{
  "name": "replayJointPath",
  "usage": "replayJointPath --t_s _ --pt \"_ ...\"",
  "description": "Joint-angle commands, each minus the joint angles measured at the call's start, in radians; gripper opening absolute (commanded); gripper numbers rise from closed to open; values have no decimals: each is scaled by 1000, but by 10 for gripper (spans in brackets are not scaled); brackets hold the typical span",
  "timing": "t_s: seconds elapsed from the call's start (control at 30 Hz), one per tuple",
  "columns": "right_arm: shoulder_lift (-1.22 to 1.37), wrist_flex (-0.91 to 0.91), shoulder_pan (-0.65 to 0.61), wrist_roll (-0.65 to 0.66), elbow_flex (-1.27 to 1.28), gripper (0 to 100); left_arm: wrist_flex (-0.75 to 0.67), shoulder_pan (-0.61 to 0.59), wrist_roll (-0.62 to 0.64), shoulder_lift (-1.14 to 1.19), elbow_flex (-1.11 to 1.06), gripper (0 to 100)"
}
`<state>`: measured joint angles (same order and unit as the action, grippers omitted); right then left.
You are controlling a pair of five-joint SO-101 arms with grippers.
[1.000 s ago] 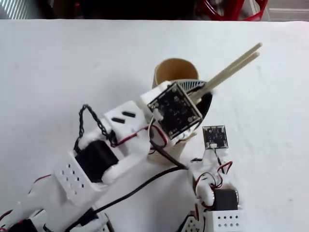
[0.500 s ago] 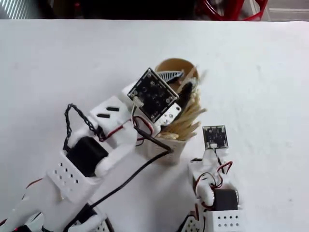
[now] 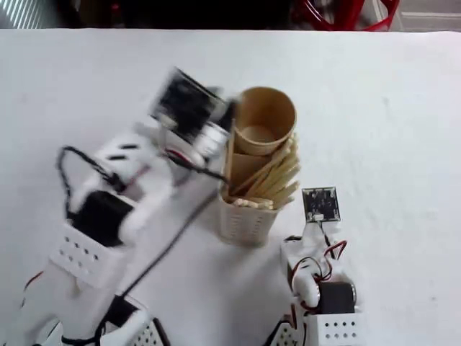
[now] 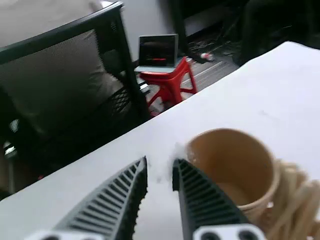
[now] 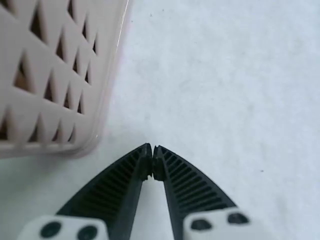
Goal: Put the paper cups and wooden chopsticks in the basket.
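Chopsticks [image 3: 270, 180] and a paper cup [image 3: 263, 122] sit in the basket [image 3: 245, 220]. Left fingers [image 4: 200, 200], at its eleven o'clock, spread a little; right fingers [image 5: 185, 190] press together.

Bare desk [image 3: 389, 108] lies wide beyond the basket [image 3: 247, 222] and to its right, room for a reach. The basket's mouth is crowded by the paper cup [image 3: 263, 128] and leaning chopsticks [image 3: 272, 179]. The left tool [image 4: 159, 169] flanks the cup; the right tool [image 5: 152, 162] sits just beside the basket's wall.

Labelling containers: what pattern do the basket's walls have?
Off-white, with triangular cut-outs; the right wrist view shows the basket best.
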<state>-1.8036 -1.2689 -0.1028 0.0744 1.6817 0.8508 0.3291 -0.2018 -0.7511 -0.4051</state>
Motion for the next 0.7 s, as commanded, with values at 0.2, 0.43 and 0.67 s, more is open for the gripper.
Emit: replayJointPath --t_s 0.2,0.43,0.67 --pt "-2 -4 8 2 9 19 135 -272 -48 -420 -245 105" --pt "-2 -4 8 2 9 19 147 -377 -226 -981 -790 103" --pt "-2 -4 8 2 9 19 52 -539 -238 -1029 -1165 105"
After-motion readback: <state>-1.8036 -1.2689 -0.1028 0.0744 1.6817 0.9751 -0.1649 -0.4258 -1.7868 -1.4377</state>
